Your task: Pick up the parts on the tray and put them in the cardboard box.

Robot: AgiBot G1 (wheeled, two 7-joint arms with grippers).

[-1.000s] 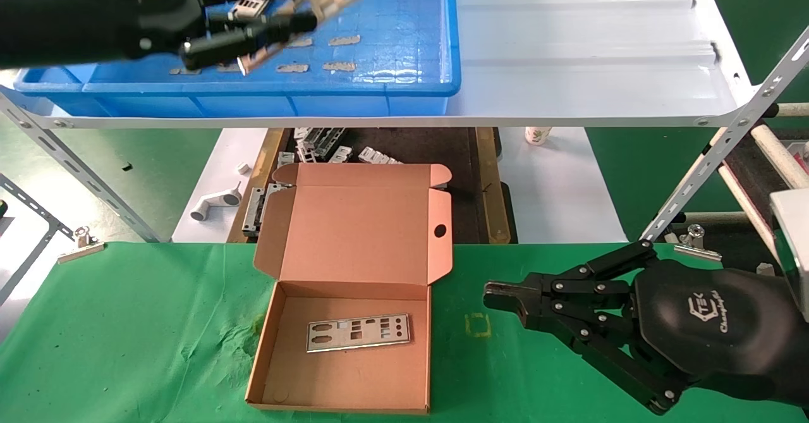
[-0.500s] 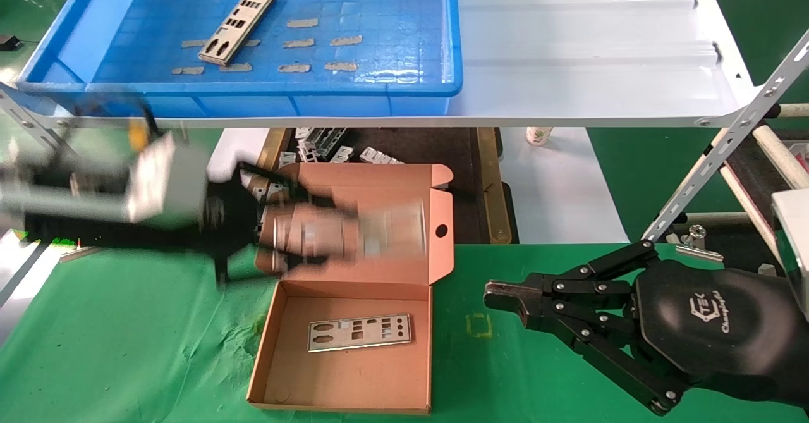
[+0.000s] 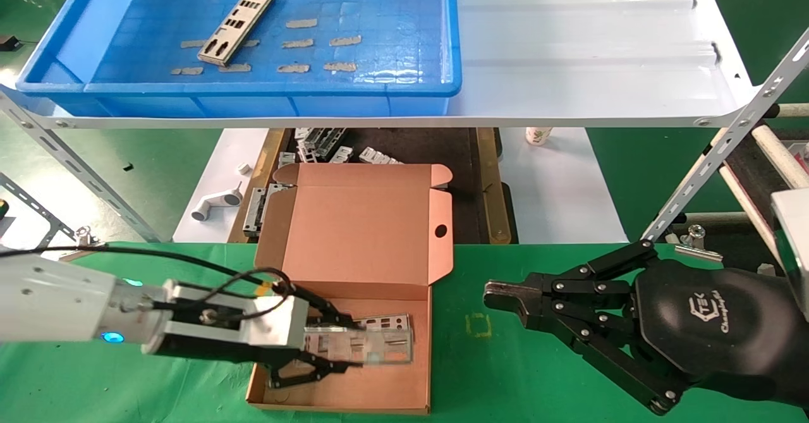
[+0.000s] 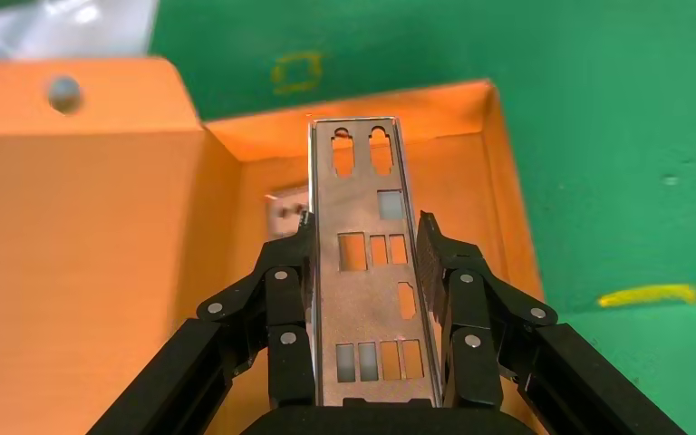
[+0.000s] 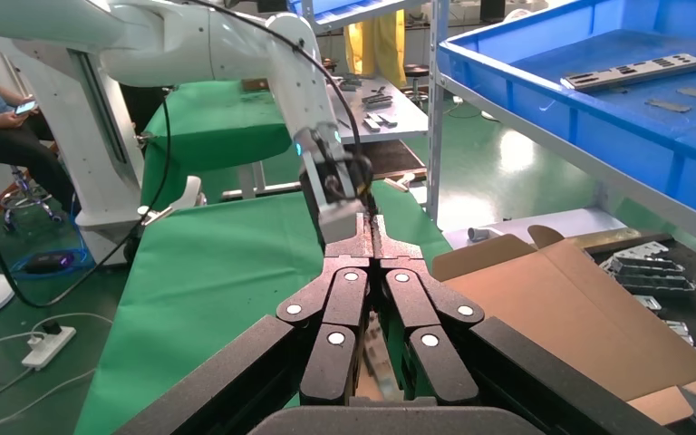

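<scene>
The held part hangs low over the cardboard box, just above the part already lying there, so it wants lowering flat before release, the left gripper clamped on its long edges, the right gripper parked closed.
</scene>
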